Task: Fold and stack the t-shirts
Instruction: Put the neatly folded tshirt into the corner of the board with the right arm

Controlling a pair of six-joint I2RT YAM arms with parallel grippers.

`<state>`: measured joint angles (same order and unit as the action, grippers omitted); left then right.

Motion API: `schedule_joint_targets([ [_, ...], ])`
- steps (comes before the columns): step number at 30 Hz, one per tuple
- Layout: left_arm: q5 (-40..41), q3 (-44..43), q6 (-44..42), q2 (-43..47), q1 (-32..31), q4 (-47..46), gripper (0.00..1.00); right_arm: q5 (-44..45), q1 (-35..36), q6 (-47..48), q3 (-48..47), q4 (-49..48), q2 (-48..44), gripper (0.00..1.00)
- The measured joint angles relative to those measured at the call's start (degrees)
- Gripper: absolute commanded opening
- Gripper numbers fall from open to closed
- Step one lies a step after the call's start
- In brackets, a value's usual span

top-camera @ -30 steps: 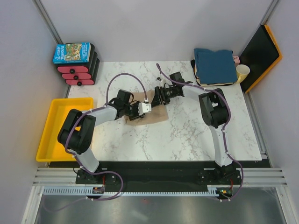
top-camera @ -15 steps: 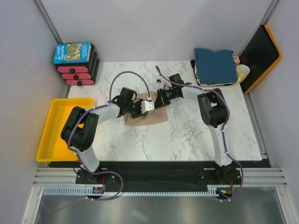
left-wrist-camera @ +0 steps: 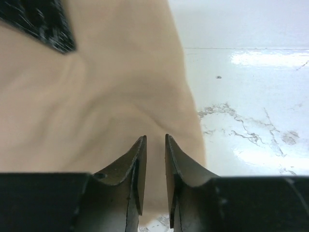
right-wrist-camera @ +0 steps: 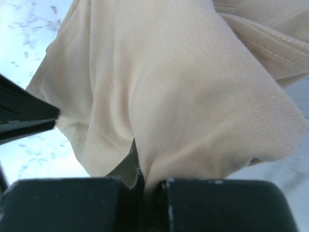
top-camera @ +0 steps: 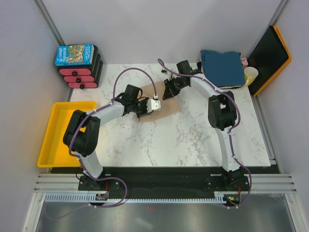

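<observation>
Risk at the right gripper (right-wrist-camera: 145, 176): its hold is a thin gather of cloth, so in my judgement a sharp pull could slip it and collapse the fold. Its jaws are clamped on a bunched fold of the tan t-shirt (right-wrist-camera: 169, 96).

Left gripper (left-wrist-camera: 155, 140): jaws a narrow slit apart over the same shirt. No cloth is pinched.

The shirt sits bunched at the far middle of the table (top-camera: 193, 140). A teal t-shirt (top-camera: 222, 67) tops the stack at the far right corner.

Pale grey walls (top-camera: 159, 29) enclose a white marble-patterned table (top-camera: 193, 140), its glossy top catching bright light.
</observation>
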<state>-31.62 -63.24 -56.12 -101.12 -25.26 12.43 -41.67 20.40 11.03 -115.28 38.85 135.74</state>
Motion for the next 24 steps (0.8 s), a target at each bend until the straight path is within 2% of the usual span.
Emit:
schedule_joint_targets([
  [10,0.0,-2.1,-0.2,3.8,0.0,4.8,0.25,15.8,-3.0,17.2,-10.0,10.1,0.2,0.00],
  [24,0.0,-1.2,-0.7,7.1,0.0,5.5,0.21,36.5,-4.7,35.8,-14.0,12.3,0.2,0.00],
])
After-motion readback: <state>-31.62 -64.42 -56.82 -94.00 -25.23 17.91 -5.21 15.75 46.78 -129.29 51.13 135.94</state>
